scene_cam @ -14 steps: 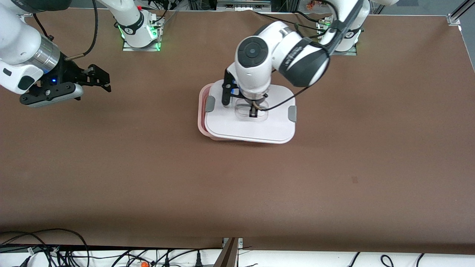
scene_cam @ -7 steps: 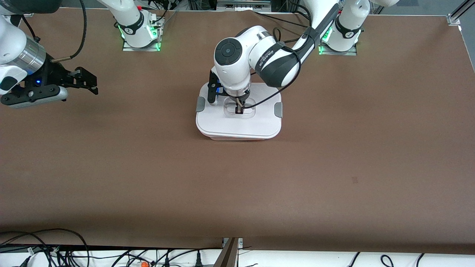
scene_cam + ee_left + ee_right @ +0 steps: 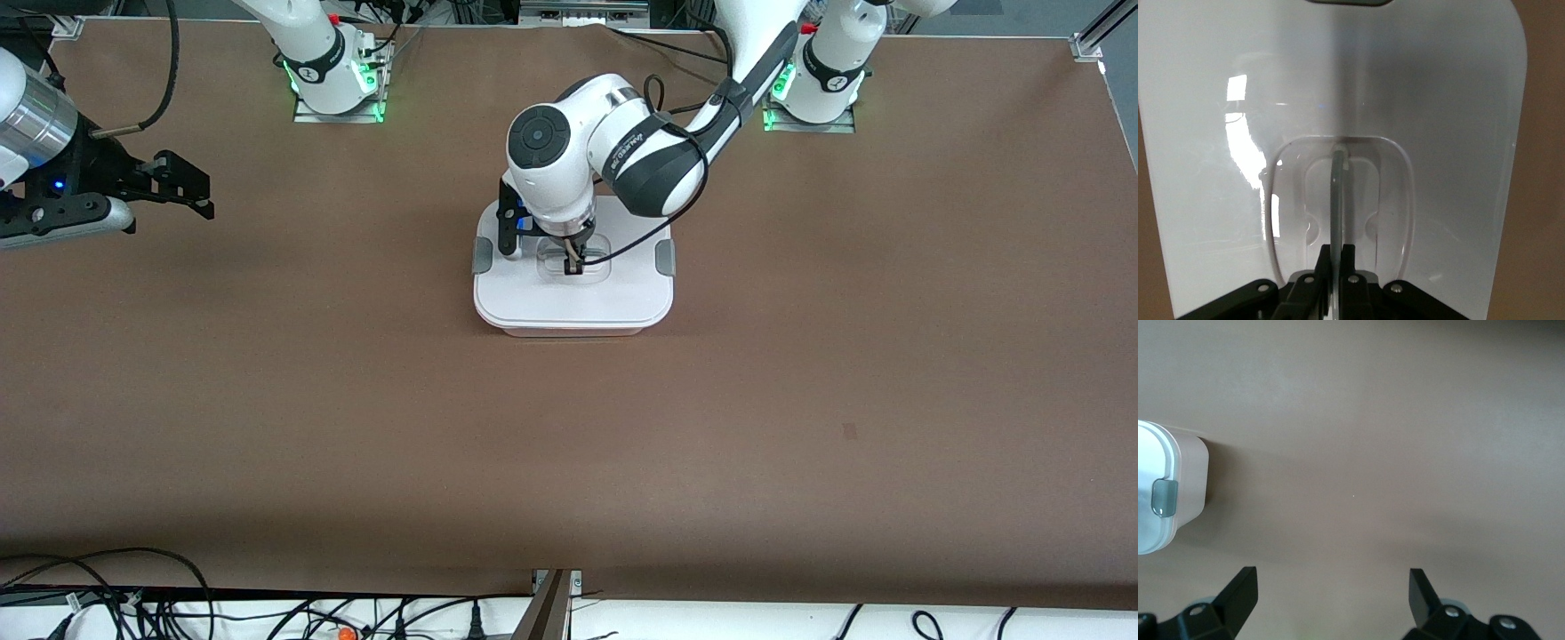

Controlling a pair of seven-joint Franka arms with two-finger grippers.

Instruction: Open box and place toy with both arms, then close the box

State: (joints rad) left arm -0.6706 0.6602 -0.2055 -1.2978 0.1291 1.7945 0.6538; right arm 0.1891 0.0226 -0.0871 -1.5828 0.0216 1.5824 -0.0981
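Lid (image 3: 573, 298) seated on box (image 3: 1190, 480); left gripper (image 3: 573, 264) clenched on handle (image 3: 1337, 200); right gripper (image 3: 1331, 587) released, waiting aside; toy unseen; release remains.

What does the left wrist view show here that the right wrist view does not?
Only the left wrist view shows the left gripper shut on the lid handle, with the clear recess around it. Only the right wrist view shows the right gripper open over bare table, plus the tub's pale pink side wall and one grey clip. Both show the box's white lid seated on top; neither shows the toy.
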